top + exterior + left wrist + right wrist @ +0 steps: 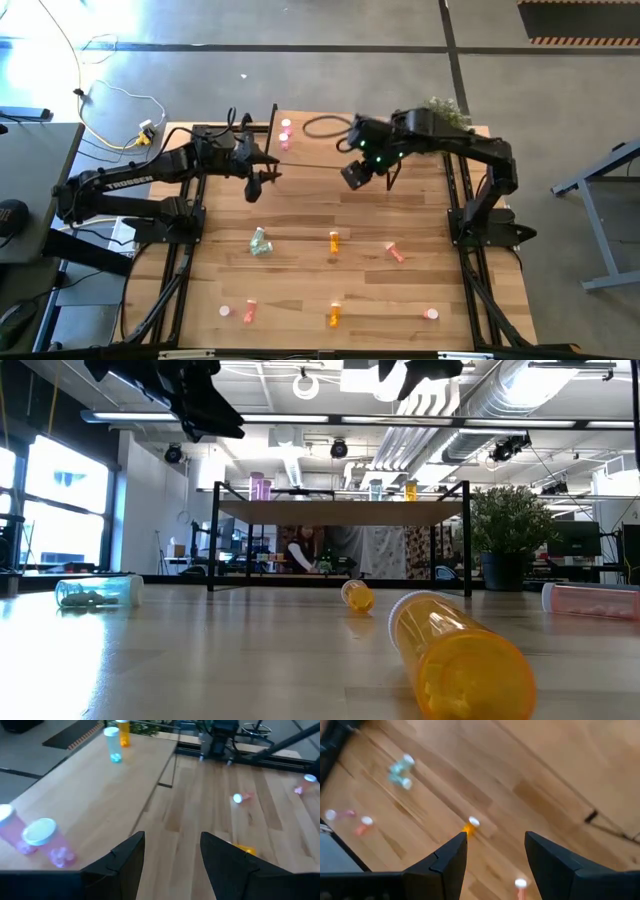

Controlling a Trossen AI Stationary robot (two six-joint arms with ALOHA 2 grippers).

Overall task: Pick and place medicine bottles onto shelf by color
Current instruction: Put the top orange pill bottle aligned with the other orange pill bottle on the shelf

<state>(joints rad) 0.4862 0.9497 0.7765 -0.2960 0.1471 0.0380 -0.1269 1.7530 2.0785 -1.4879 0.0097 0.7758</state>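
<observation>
The shelf is a light board on black legs at the table's far side, also seen as the shelf. Two pink bottles stand at its left end, with a pale green bottle and an orange bottle farther along. Several bottles lie on their sides on the table: a green one, an orange one, a salmon one, and more near the near edge. My left gripper hangs open beside the shelf's left end. My right gripper hovers open high up by the shelf's front edge, beyond the orange bottle.
A dark cable loop hangs from my right arm. A potted plant stands at the far right corner. Black arm frames run along the left edge and the right edge. A large orange bottle lies close to the low camera.
</observation>
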